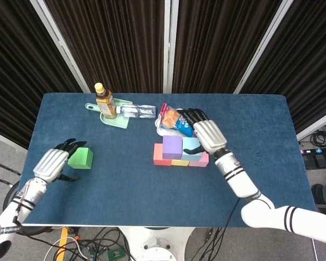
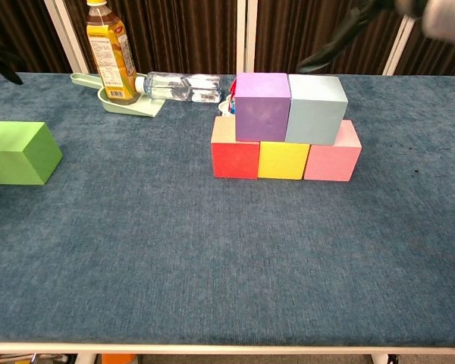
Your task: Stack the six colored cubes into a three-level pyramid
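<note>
Beside the left hand [image 1: 50, 164], on its thumb side, sits the green cube [image 1: 80, 157]; fingers spread, holding nothing. Grip opposite faces squarely, then seat it over the purple cube [image 2: 262, 106] and light-blue cube [image 2: 315, 108] seam. Right hand [image 1: 208, 135] hovers empty, fingers apart.
</note>
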Tool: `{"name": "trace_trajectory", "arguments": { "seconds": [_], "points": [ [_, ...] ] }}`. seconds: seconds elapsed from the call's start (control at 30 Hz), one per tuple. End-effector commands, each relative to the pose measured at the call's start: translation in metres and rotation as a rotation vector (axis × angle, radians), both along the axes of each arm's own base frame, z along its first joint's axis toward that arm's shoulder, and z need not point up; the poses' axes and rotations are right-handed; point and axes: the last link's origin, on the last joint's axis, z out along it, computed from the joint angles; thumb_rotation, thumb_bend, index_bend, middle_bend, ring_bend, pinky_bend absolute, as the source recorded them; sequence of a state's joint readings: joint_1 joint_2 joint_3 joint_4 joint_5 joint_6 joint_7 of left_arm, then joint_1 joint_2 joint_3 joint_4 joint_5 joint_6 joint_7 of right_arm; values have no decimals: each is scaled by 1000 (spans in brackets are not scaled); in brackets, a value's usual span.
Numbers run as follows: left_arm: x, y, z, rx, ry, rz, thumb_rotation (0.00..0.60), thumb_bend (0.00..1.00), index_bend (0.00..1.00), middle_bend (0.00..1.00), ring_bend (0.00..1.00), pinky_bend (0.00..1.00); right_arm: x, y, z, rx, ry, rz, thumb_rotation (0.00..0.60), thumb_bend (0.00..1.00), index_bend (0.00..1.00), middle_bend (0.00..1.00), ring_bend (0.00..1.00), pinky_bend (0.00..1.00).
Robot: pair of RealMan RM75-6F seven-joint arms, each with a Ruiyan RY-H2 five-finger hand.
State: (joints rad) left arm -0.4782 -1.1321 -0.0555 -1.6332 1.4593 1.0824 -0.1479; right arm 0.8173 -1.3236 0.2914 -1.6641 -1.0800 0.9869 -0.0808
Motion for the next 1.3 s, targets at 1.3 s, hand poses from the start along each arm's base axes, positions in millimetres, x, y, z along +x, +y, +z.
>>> {"name": "trace_trajectory", "arguments": {
  "seconds": [1.3],
  "points": [
    [96, 25, -139, -286, -171, -157, 600, 374, 421, 184, 36, 266, -97, 15, 99, -140, -161, -219, 600, 0, 0, 145, 0, 0]
  ]
}}
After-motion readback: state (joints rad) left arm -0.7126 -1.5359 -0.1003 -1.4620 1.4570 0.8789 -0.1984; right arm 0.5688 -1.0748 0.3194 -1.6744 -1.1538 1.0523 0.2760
